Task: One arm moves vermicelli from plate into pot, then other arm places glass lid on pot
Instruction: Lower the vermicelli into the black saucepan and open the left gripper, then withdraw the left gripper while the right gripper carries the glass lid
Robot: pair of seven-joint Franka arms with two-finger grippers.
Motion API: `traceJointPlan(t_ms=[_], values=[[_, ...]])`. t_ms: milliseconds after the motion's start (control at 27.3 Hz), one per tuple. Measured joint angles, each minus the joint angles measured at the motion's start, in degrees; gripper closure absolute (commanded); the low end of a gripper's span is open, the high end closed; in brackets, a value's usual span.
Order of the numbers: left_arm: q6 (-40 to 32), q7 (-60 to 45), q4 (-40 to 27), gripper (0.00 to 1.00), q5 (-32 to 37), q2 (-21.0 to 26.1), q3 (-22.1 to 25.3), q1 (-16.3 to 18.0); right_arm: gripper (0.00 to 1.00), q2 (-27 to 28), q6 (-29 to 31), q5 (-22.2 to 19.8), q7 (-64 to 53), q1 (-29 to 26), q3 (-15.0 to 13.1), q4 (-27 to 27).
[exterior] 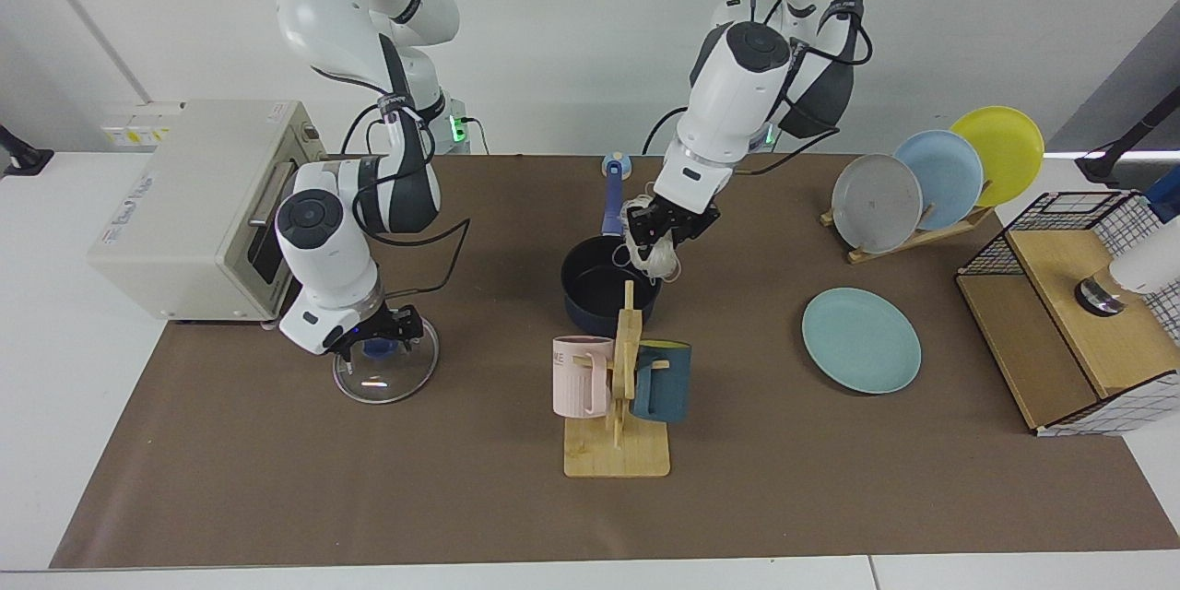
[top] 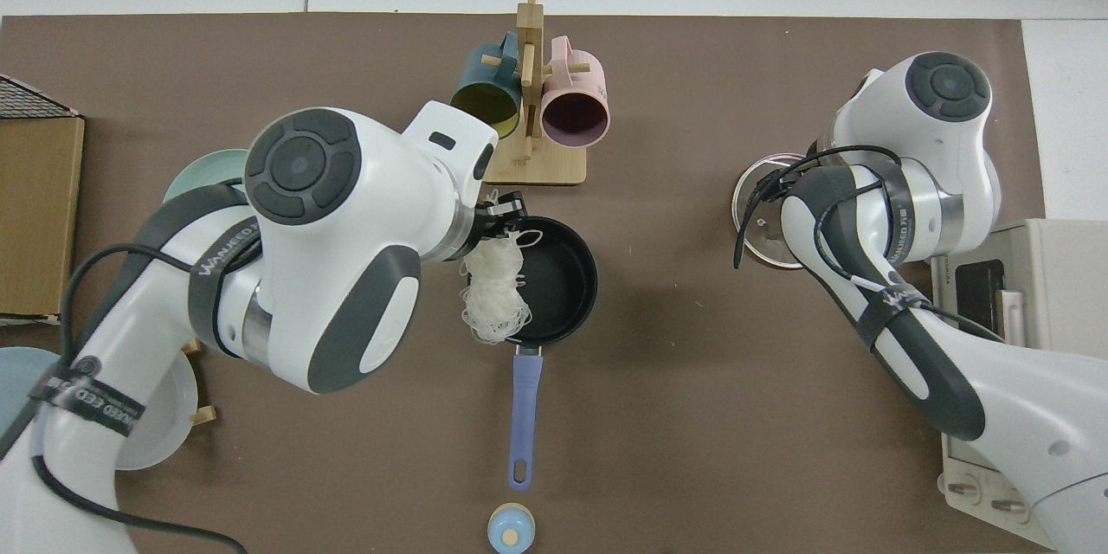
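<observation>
Vermicelli [exterior: 653, 251] hangs from my left end effector [exterior: 666, 226], clenched on top of bundle; long axis near vertical, loose end down. In top view bundle [top: 495, 292] overlaps pot's rim on plate side, above black inside. Pot [exterior: 599, 288] mid-surface, long blue handle [exterior: 611, 199] pointing toward my bases. Plate [exterior: 861, 339] bare, well apart. Glass lid [exterior: 385, 371] flat on surface near toaster oven [exterior: 189, 203]; my right end effector [exterior: 373, 341] low at blue knob, fingers either side; grasp cannot tell. Mug rack [exterior: 619, 406] just in front of pot.
</observation>
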Motion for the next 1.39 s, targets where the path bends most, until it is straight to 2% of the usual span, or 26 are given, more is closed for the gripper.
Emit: traceJointPlan(t_ms=[183, 440, 696, 806, 1063, 1099, 1136, 1209, 1246, 1393], values=[[5.06, -0.1, -3.16, 1.0, -0.04, 1.33, -1.29, -0.71, 0.02, -0.04, 0.72, 0.01, -0.63, -0.31, -0.13, -1.3], [9.2, -0.06, -4.29, 1.0, -0.04, 4.73, -2.1, -1.09, 0.03, -0.18, 0.77, 1.53, -0.72, -0.74, -0.15, -1.87], [12.88, 0.13, -5.29, 1.0, -0.04, 8.55, -2.11, -2.22, 0.09, -0.38, 0.77, 2.34, -0.72, -0.73, -0.12, -2.25], [14.71, 0.21, -6.31, 1.0, -0.04, 9.28, -2.1, -2.24, 0.23, -0.41, 0.77, 2.75, -0.72, -0.73, -0.11, -2.44], [15.67, 0.27, -7.36, 1.0, -0.04, 9.55, -1.95, -2.15, 0.92, -0.68, 0.28, 3.38, -0.72, -0.74, -0.14, -2.86], [15.69, 0.27, -7.44, 0.91, -0.04, 9.55, -1.94, -2.15, 0.99, -0.74, 0.19, 3.41, -0.72, -0.74, -0.15, -2.88], [15.74, 0.27, -7.52, 0.67, -0.04, 9.55, -1.94, -2.15, 1.0, -0.79, 0.05, 3.42, -0.72, -0.75, -0.16, -2.91], [15.93, 0.23, -7.59, 0.12, -0.03, 9.55, -1.93, -2.14, 1.0, -0.85, -0.05, 3.42, -0.72, -0.75, -0.16, -2.99], [16.15, 0.19, -7.6, 0.0, -0.03, 9.55, -1.89, -2.13, 1.0, -0.89, -0.05, 3.45, -0.72, -0.74, -0.16, -3.01], [17.29, 0.16, -7.49, 0.0, -0.03, 9.54, -1.44, -2.01, 1.0, -1.05, -0.05, 3.51, -0.18, -0.76, -0.22, -3.02]])
